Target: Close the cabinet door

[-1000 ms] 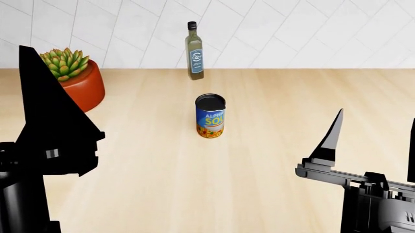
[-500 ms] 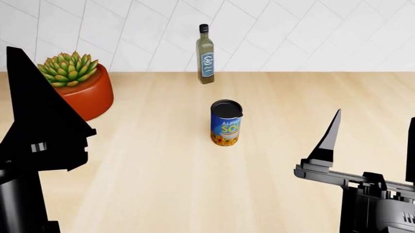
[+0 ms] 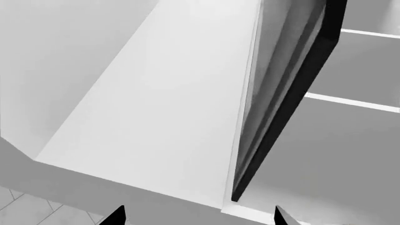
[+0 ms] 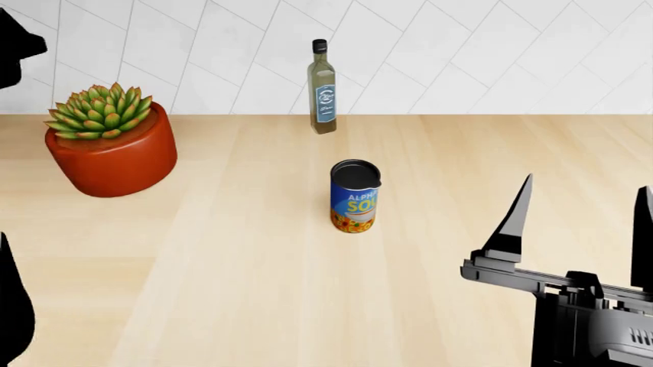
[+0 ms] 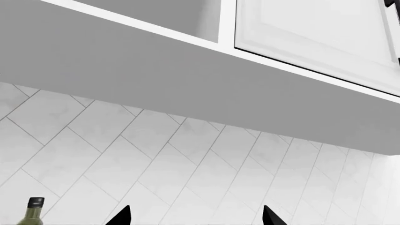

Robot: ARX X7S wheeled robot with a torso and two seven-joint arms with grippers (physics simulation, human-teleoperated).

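The cabinet door (image 3: 269, 84) shows only in the left wrist view, standing open and seen nearly edge-on, with a dark edge (image 3: 297, 89) and shelves (image 3: 350, 101) behind it. My left gripper (image 3: 198, 220) is open below the door's lower corner, apart from it, with nothing between its fingertips. In the head view only dark parts of the left arm (image 4: 12, 306) show at the left border. My right gripper (image 4: 583, 187) is open and empty over the counter, and it looks up at the cabinet's underside (image 5: 187, 79) and a shut door (image 5: 312, 37).
On the wooden counter (image 4: 255, 290) stand a soup can (image 4: 354, 196), an oil bottle (image 4: 323, 86) at the tiled back wall, and a succulent in a red pot (image 4: 109, 145). The bottle's top (image 5: 34, 213) also shows in the right wrist view.
My left arm has risen out of the head view, uncovering the plant pot. The view has shifted, so the can and bottle sit further right and lower. The right gripper has hardly moved.
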